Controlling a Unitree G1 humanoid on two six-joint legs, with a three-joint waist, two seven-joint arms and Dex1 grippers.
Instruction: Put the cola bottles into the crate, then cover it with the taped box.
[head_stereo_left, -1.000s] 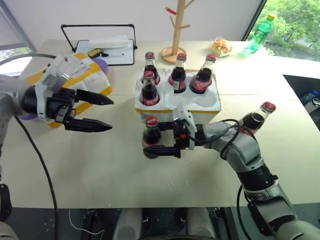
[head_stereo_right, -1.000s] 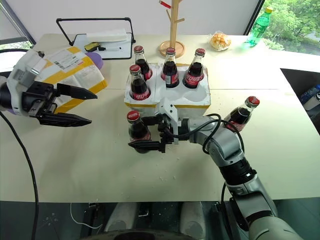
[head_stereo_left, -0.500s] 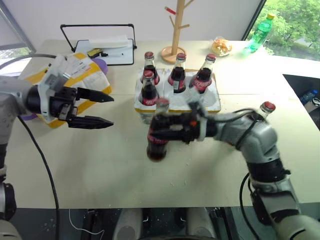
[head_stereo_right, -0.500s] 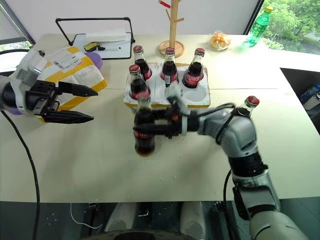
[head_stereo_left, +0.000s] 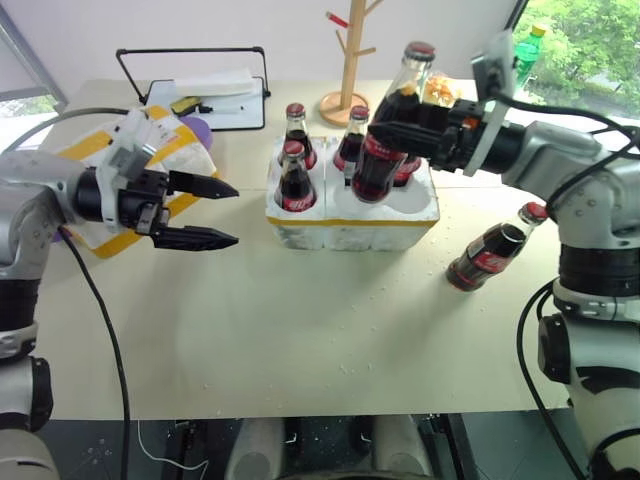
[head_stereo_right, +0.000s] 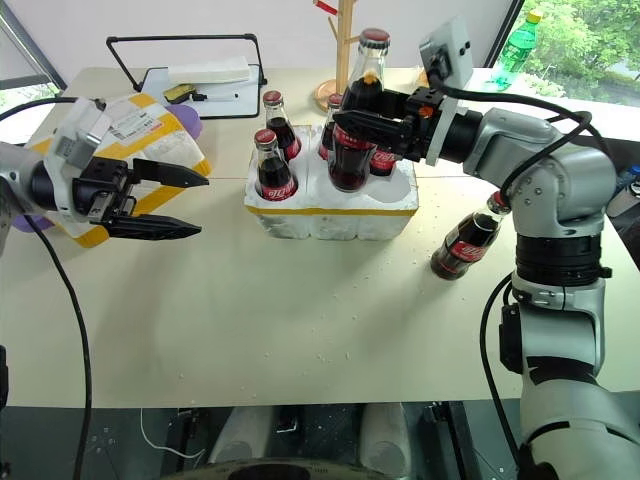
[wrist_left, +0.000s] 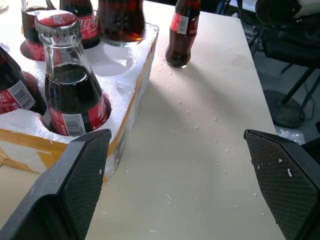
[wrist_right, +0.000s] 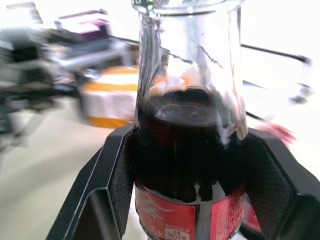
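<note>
Right gripper (head_stereo_right: 375, 128): clamped on a held bottle (head_stereo_right: 352, 130), raised over the crate's (head_stereo_right: 330, 212) near side.
Left gripper (head_stereo_right: 192, 205): jaws wide apart, empty, left of the crate, just near the box (head_stereo_right: 140, 130).
Crate: four bottles seated; near-middle and near-right wells look vacant.
Loose bottle (head_stereo_right: 466, 240): on the table (head_stereo_right: 300, 320), right of the crate.
Box: far left, not on the crate.
Remaining: seat held bottle, load loose bottle, cover.

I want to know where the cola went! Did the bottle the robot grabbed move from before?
Yes. The held cola bottle in the right gripper went up off the table and back; it now hangs over the crate.
</note>
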